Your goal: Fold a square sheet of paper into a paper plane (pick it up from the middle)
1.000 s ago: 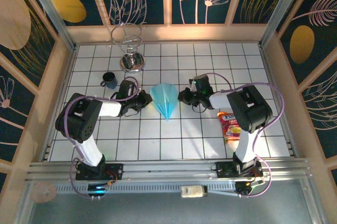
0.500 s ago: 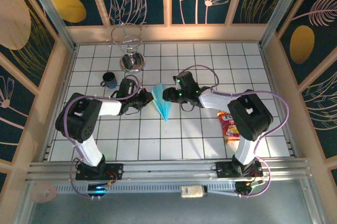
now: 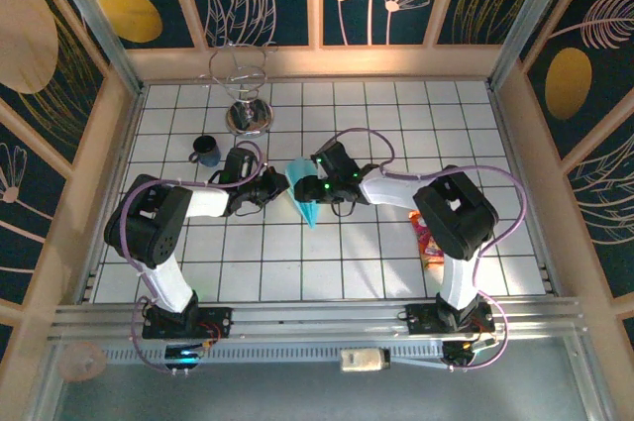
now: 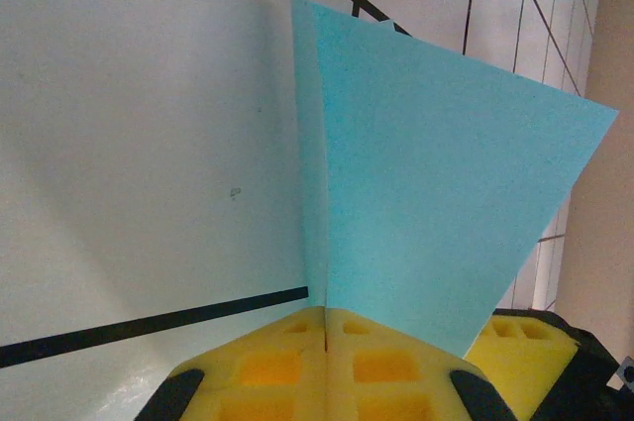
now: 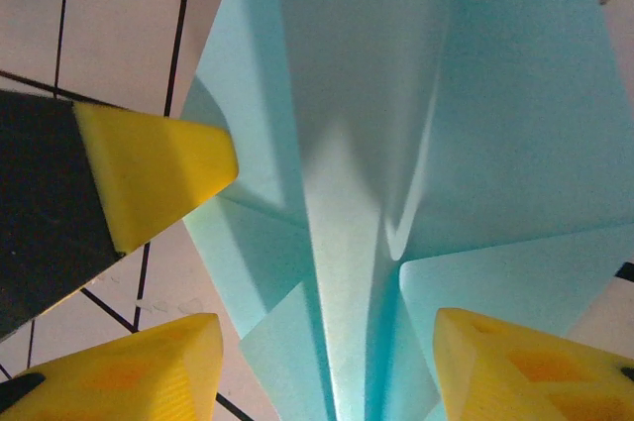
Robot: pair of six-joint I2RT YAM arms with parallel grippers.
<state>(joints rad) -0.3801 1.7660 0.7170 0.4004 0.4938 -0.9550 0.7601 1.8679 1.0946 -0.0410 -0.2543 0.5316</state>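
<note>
Pinching the plane [image 3: 309,211] at its left edge, the left claw [image 3: 277,184] has its yellow pads [image 4: 260,362] pressed flat together on the paper. In the left wrist view the plane [image 4: 426,173] runs into the seam of that claw [image 4: 325,320], with one flap standing upright off the worktop [image 3: 347,263] and a wider one leaning away to the right. That grip looks meant to anchor the half-made dart so it cannot slide on the smooth tiles while the other arm works on it.

The right claw [image 3: 313,188] is low over the paper from the opposite side, near the middle of the worktop. Its fingers [image 5: 129,371] are spread wide and straddle the centre crease of the plane [image 5: 347,94] without gripping anything. The folded layers fan out from that crease, and the left claw's fingertip shows at the paper's edge.

My reading is that the right claw [image 5: 327,327] is lined up to close on or press along the crease and sharpen the fold. Paper this thin could buckle or pull out of the left pinch if pushed sideways.

A dark mug [image 3: 206,151] and an orange packet [image 3: 428,240] sit well apart from the work.
</note>
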